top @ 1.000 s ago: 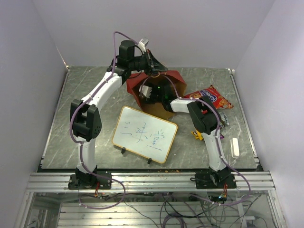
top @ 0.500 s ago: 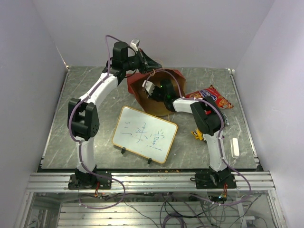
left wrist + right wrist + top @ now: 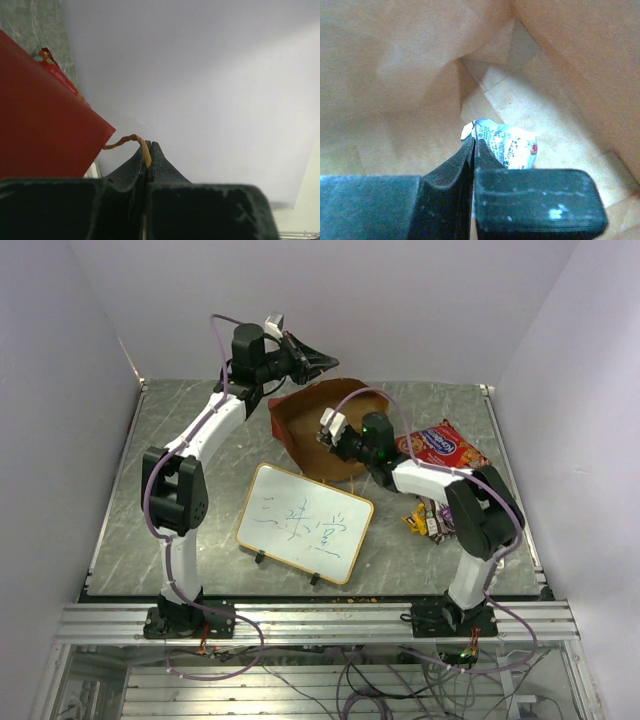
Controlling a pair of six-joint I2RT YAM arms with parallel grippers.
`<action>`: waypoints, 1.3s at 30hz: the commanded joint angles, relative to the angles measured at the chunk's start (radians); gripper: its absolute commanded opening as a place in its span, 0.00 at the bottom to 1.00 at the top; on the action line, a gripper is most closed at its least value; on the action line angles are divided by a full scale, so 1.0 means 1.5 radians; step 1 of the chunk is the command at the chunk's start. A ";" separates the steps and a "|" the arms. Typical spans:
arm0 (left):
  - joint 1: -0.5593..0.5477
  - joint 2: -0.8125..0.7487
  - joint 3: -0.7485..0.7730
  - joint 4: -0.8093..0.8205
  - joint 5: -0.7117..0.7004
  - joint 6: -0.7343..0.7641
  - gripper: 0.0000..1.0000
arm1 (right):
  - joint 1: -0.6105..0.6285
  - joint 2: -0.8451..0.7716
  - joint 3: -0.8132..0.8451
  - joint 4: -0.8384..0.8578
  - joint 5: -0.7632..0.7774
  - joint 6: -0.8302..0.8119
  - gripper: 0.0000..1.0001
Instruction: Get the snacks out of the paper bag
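**Drawing a packet out of the held-up bag**

The left gripper [image 3: 322, 362], jaws together on the string handle [image 3: 127, 141], holds up the paper bag [image 3: 300, 425] at mid-table. The bag's mouth faces the right arm, and its long axis slants down to its base. Inside, the right gripper [image 3: 472, 142] is closed, apparently pinching the silver packet [image 3: 509, 147] by an edge. The next move calls for a straight withdrawal along that axis, toward the chip bag [image 3: 445, 445].

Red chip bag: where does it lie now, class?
Top view, right side: the red chip bag lies just right of the paper bag, beyond the candy packets.
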 commanded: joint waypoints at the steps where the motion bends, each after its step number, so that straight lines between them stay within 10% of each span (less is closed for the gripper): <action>1: -0.003 -0.007 0.020 0.029 -0.040 -0.024 0.07 | 0.006 -0.095 -0.052 0.031 -0.022 0.034 0.00; 15: 0.059 0.064 0.134 0.015 -0.135 -0.061 0.07 | 0.005 -0.285 0.019 -0.085 0.154 0.127 0.00; 31: 0.228 -0.051 -0.051 -0.054 -0.120 0.032 0.08 | 0.006 -0.446 0.007 -0.174 0.203 0.107 0.00; 39: 0.228 -0.056 -0.018 -0.143 -0.119 0.094 0.39 | 0.006 -0.496 -0.007 -0.239 0.232 0.107 0.00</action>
